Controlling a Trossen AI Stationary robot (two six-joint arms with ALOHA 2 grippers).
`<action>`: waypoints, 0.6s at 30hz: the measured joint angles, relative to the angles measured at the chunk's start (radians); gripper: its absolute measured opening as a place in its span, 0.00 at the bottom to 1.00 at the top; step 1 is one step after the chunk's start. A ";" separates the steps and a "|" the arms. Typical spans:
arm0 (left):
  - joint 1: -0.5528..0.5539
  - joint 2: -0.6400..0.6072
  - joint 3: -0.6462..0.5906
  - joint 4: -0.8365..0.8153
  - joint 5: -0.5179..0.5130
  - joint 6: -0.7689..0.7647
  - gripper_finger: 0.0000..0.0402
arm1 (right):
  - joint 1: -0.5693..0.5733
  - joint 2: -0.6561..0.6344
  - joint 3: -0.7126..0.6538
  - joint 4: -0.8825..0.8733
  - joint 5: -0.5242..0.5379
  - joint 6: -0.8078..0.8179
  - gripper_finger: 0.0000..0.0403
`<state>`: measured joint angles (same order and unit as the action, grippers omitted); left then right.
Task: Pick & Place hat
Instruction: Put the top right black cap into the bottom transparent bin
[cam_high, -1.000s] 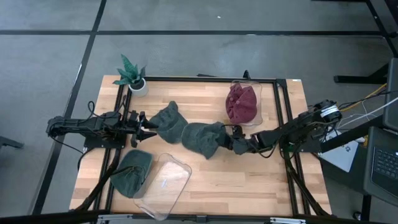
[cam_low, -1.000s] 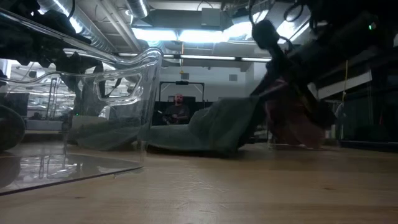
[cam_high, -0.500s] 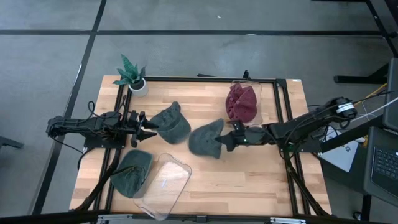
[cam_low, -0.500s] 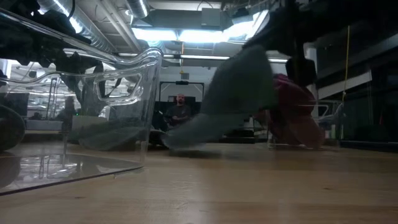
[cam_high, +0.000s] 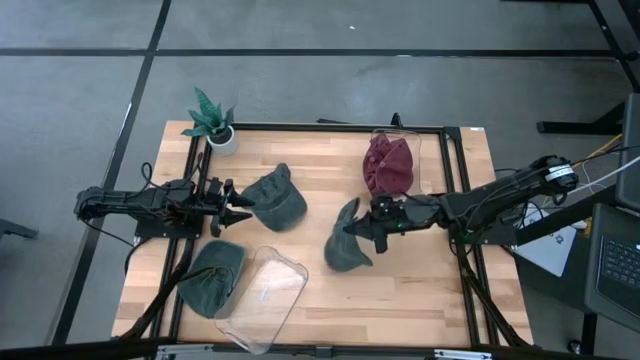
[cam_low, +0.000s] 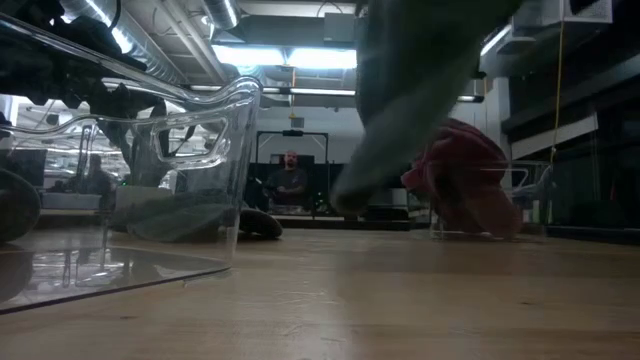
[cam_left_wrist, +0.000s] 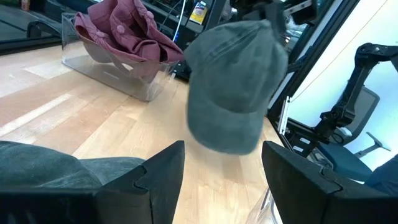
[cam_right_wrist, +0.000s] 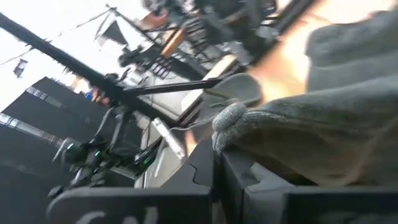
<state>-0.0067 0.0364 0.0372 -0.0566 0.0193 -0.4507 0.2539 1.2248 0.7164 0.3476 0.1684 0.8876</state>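
Note:
My right gripper (cam_high: 377, 224) is shut on a grey-green hat (cam_high: 347, 243) and holds it above the middle of the table; the same hat (cam_left_wrist: 233, 93) hangs in the left wrist view. A second green hat (cam_high: 275, 198) lies on the table just in front of my left gripper (cam_high: 240, 205), which stands open at the table's left. A third green hat (cam_high: 212, 278) lies at the near left. A dark red hat (cam_high: 390, 165) rests in a clear bin at the far right. My right gripper pinches a fold of cloth at the hat's upper edge (cam_right_wrist: 239, 121) between its two shut fingers. The fingers come nearly level from the table's right side. The hat hangs below them, lifted clear of the table (cam_low: 400, 100).
A clear container (cam_high: 265, 295) stands upright at the near left beside the third hat. A small potted plant (cam_high: 212, 122) stands at the far left corner. Black frame rails (cam_high: 455, 180) run along the table's edges. Bare wood (cam_high: 400, 285) lies at the near right.
My right gripper has risen and rolled about its own axis, staying shut on the hat. The hat, which lay spread on the table touching the second green hat, has been pulled away from it, lifted clear and now hangs below the fingers.

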 joint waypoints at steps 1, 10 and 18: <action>0.000 0.000 0.000 0.000 0.000 0.000 0.52 | 0.000 0.000 0.014 -0.002 -0.016 -0.015 0.01; 0.000 0.000 0.000 0.000 0.000 0.000 0.52 | 0.023 0.000 0.098 0.000 -0.076 -0.136 0.02; 0.000 0.000 0.000 0.000 0.000 0.000 0.52 | 0.053 0.000 0.104 0.000 -0.082 -0.163 0.02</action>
<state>-0.0071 0.0364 0.0372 -0.0566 0.0193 -0.4503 0.3074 1.2251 0.8204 0.3477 0.0860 0.7248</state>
